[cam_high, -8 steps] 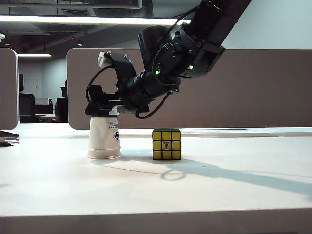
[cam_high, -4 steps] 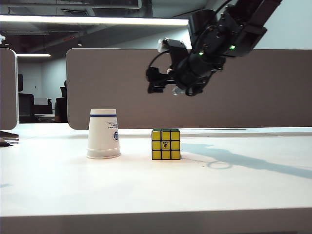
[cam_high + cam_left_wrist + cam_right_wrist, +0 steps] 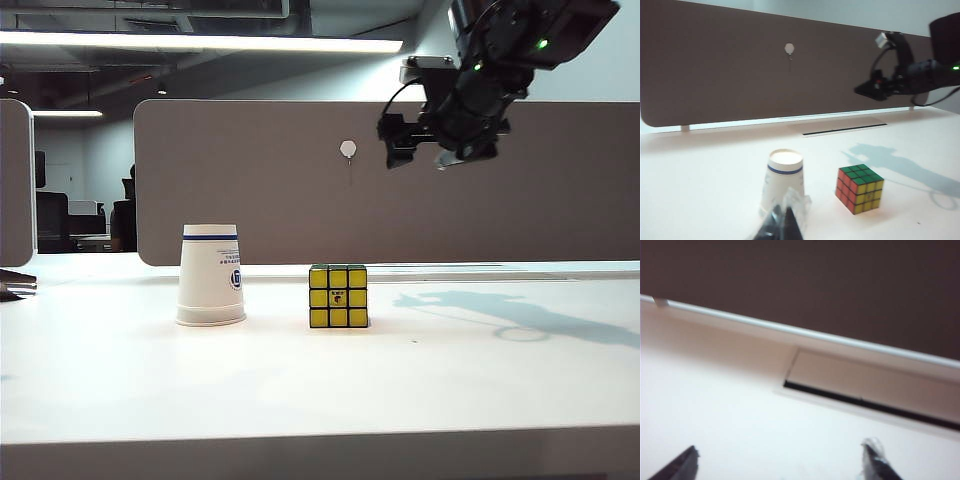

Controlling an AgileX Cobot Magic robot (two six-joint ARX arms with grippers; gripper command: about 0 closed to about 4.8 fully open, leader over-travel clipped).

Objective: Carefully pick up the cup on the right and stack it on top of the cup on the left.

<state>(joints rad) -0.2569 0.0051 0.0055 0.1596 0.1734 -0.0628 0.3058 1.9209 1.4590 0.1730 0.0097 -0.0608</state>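
From the room camera, the paper cup point(image 3: 211, 275) stands upside down on the white table point(image 3: 320, 380), left of centre, blue band near its top. Just to its right, apart from it, sits the puzzle cube point(image 3: 338, 296), yellow face toward us. The right gripper point(image 3: 400, 140) hangs high up on the right, in front of the brown partition point(image 3: 250, 190), well clear of the table and carrying nothing.

Over to the left wrist camera: the left gripper point(image 3: 781, 222) shows two dark fingers pressed close together, empty, just in front of the cup point(image 3: 783, 182). The cube point(image 3: 860, 188) sits beside the cup, green side up, and the other arm hovers far off by the partition point(image 3: 740, 75).

Right wrist camera, blurry: two fingertips point(image 3: 682, 465) spread wide apart, nothing between them, only bare table point(image 3: 740, 430) and the partition's point(image 3: 815, 285) foot beyond.
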